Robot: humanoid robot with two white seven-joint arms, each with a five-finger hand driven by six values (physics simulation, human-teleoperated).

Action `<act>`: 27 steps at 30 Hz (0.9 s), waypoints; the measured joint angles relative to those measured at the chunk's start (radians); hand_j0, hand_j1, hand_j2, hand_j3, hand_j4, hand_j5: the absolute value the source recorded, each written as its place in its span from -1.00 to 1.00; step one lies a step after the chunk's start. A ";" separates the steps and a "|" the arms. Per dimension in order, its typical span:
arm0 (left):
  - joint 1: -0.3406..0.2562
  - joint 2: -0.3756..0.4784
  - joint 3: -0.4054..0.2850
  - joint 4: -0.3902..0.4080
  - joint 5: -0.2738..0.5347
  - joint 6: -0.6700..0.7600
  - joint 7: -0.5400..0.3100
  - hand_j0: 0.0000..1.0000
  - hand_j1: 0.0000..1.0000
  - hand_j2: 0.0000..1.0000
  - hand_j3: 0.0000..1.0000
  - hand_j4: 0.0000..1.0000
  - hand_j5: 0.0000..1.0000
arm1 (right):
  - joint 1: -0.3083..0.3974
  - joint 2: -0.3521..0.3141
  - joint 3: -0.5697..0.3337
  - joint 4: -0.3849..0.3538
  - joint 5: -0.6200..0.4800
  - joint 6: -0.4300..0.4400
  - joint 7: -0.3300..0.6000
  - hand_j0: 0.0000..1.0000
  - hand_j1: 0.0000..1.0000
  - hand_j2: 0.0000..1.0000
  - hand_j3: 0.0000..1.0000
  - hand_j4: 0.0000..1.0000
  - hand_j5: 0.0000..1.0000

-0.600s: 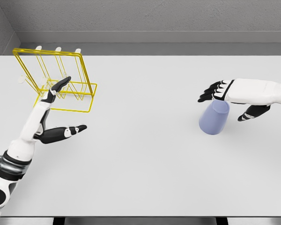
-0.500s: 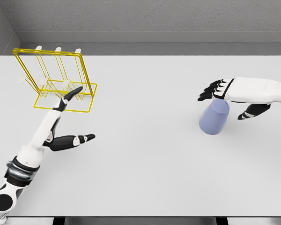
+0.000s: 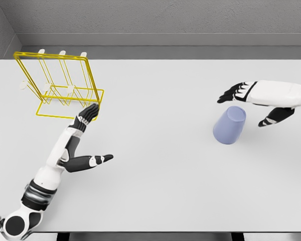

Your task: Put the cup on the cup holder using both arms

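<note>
Yellow wire cup holder sits far left of the cup, with the left hand just in front of its near right corner, fingers spread, holding nothing. The blue cup stands upside down on the white table, well right of the holder; the right hand hovers just above and behind the cup, fingers splayed, not gripping. To grasp well, it probably should drop lower, wrap the cup's wall squarely and avoid nudging it over.

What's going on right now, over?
Both hands open: left near rack, right above cup. Cup upside down on table, not gripped. Nothing in the way.
</note>
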 measured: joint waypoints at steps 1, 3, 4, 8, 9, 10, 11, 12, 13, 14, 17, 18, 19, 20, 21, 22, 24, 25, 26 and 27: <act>-0.006 0.004 -0.001 -0.002 0.002 0.011 -0.001 1.00 1.00 1.00 1.00 1.00 1.00 | 0.005 0.002 0.000 0.002 0.000 0.000 0.000 1.00 1.00 1.00 1.00 1.00 1.00; -0.009 0.018 -0.007 -0.005 0.006 0.046 -0.002 1.00 1.00 1.00 1.00 1.00 1.00 | 0.005 0.013 0.001 0.004 0.001 0.000 0.000 1.00 1.00 1.00 1.00 1.00 1.00; -0.008 0.023 -0.009 -0.005 0.005 0.059 -0.004 1.00 1.00 1.00 1.00 1.00 1.00 | 0.006 0.018 0.002 0.004 0.003 0.000 0.000 1.00 1.00 1.00 1.00 1.00 1.00; 0.002 0.032 -0.009 -0.005 -0.004 0.150 -0.054 1.00 1.00 1.00 1.00 1.00 1.00 | 0.003 0.041 0.006 0.005 0.017 0.000 0.000 1.00 1.00 1.00 1.00 1.00 1.00; 0.002 0.034 -0.009 -0.005 -0.005 0.168 -0.064 1.00 1.00 1.00 1.00 1.00 1.00 | 0.003 0.046 0.006 0.006 0.023 0.000 0.000 1.00 1.00 1.00 1.00 1.00 1.00; 0.002 0.035 -0.010 -0.005 -0.006 0.187 -0.071 1.00 1.00 1.00 1.00 1.00 1.00 | 0.003 0.054 0.008 0.007 0.031 0.000 0.000 1.00 1.00 1.00 1.00 1.00 1.00; 0.002 0.036 -0.010 -0.004 -0.007 0.203 -0.077 1.00 1.00 1.00 1.00 1.00 1.00 | 0.003 0.061 0.008 0.008 0.038 0.000 0.000 1.00 1.00 1.00 1.00 1.00 1.00; 0.003 0.036 -0.009 -0.003 -0.005 0.215 -0.081 1.00 1.00 1.00 1.00 1.00 1.00 | 0.005 0.066 0.009 0.009 0.043 0.000 0.000 1.00 1.00 1.00 1.00 1.00 1.00; 0.003 0.035 -0.007 -0.002 -0.001 0.223 -0.083 1.00 1.00 1.00 1.00 1.00 1.00 | 0.005 0.069 0.010 0.011 0.048 0.000 0.000 1.00 1.00 1.00 1.00 1.00 1.00; 0.003 0.035 -0.004 -0.002 0.008 0.229 -0.084 1.00 1.00 1.00 1.00 1.00 1.00 | 0.006 0.072 0.010 0.012 0.052 0.000 0.000 1.00 1.00 1.00 1.00 1.00 1.00; 0.005 0.031 0.008 -0.003 0.075 0.238 -0.086 1.00 1.00 1.00 1.00 1.00 1.00 | 0.008 0.076 0.011 0.025 0.060 0.000 0.000 1.00 1.00 1.00 1.00 1.00 1.00; 0.003 0.031 0.013 -0.003 0.098 0.240 -0.086 1.00 1.00 1.00 1.00 1.00 1.00 | 0.009 0.077 0.011 0.029 0.061 0.000 0.000 1.00 1.00 1.00 1.00 1.00 1.00; 0.003 0.031 0.017 -0.002 0.119 0.241 -0.086 1.00 1.00 1.00 1.00 1.00 1.00 | 0.009 0.077 0.011 0.034 0.062 0.000 0.000 1.00 1.00 1.00 1.00 1.00 1.00; 0.003 0.031 0.019 -0.002 0.137 0.242 -0.086 1.00 1.00 1.00 1.00 1.00 1.00 | 0.011 0.078 0.012 0.038 0.063 0.000 0.000 1.00 1.00 1.00 1.00 1.00 1.00; 0.005 0.031 0.021 -0.001 0.152 0.243 -0.086 1.00 1.00 1.00 1.00 1.00 1.00 | 0.011 0.079 0.012 0.041 0.064 0.000 0.000 1.00 1.00 1.00 1.00 1.00 1.00; 0.006 0.031 0.022 -0.001 0.165 0.244 -0.086 1.00 1.00 1.00 1.00 1.00 1.00 | 0.011 0.079 0.012 0.043 0.064 0.000 0.000 1.00 1.00 1.00 1.00 1.00 1.00; 0.020 0.028 0.024 -0.004 0.181 0.244 -0.087 1.00 1.00 1.00 1.00 1.00 1.00 | 0.011 0.080 0.012 0.046 0.065 0.000 0.000 1.00 1.00 1.00 1.00 1.00 1.00; 0.018 0.027 0.024 -0.005 0.185 0.244 -0.087 1.00 1.00 1.00 1.00 1.00 1.00 | 0.015 0.080 0.012 0.047 0.066 0.000 0.000 1.00 1.00 1.00 1.00 1.00 1.00; 0.021 0.026 0.025 -0.006 0.188 0.243 -0.088 1.00 1.00 1.00 1.00 1.00 1.00 | 0.017 0.080 0.012 0.048 0.070 0.000 0.000 1.00 1.00 1.00 1.00 1.00 1.00; 0.021 0.025 0.025 -0.007 0.190 0.243 -0.088 1.00 1.00 1.00 1.00 1.00 1.00 | 0.025 0.080 0.012 0.048 0.074 0.000 0.000 1.00 1.00 1.00 1.00 1.00 1.00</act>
